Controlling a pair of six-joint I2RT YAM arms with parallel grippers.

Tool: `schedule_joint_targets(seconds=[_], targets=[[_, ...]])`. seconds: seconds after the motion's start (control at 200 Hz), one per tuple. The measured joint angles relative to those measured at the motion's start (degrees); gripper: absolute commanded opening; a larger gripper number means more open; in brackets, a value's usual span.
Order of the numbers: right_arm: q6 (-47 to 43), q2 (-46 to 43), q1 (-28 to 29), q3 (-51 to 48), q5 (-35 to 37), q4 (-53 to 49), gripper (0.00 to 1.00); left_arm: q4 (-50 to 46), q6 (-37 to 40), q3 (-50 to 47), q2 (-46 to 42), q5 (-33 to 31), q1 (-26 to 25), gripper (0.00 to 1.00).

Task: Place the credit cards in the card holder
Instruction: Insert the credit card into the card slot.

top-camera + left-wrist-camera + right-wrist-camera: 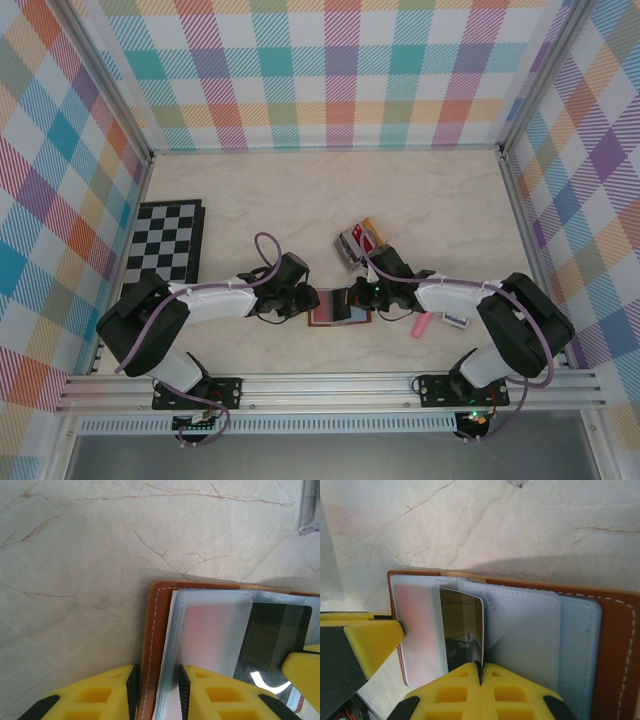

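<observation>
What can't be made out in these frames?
- Top view: card holder mostly in view between the left tool and right tool; slots too small.
- Right wrist: dark card, lower edge hidden by the right tool's fingers; glare washes its face.
- Top view: cards in the clear rack too small to count.
- Left wrist: card holder's near end cut off by the bottom edge.

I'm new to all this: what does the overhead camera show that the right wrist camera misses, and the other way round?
From overhead: both arms whole, a checkerboard at the left, a clear rack of cards beyond the arms, a pink object by the right arm. From the right wrist: the right jaws shut on a dark card over the card holder's pale blue inside, and white stitching on its brown leather. Both: the open card holder on the marble-patterned table.
</observation>
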Motion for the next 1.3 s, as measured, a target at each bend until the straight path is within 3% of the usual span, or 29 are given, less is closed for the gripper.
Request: schedule_joint_targets(seconds=[0.425,0.675,0.77,0.94,1.2,1.3], targets=[[3.21,5.7,4.85,5.16,1.38,0.52,0.08,0.04,0.0,-0.11,-0.02,-0.02,0.0,0.29],[2.51,6.93,6.23,9.22,4.24,-5.73,0.23,0.04,0.0,-0.11,-0.02,-0.02,0.0,0.29],[1.44,6.43,6.47,10.21,5.6,-8.83,0.23,0.07,0.0,-0.11,-0.02,-0.02,0.0,0.29],[-0.02,5.97,6.58,10.88,5.07,-10.49,0.12,0.13,0.0,-0.15,-0.02,0.0,0.0,0.29],[0.04,9.88,6.56,12.98,2.93,-10.47,0.1,0.39,0.0,-0.33,-0.02,0.0,0.0,0.29],[0.09,9.42,6.67,13.66,3.91,-12.04,0.14,0.44,0.0,-0.35,-0.02,-0.02,0.0,0.29]])
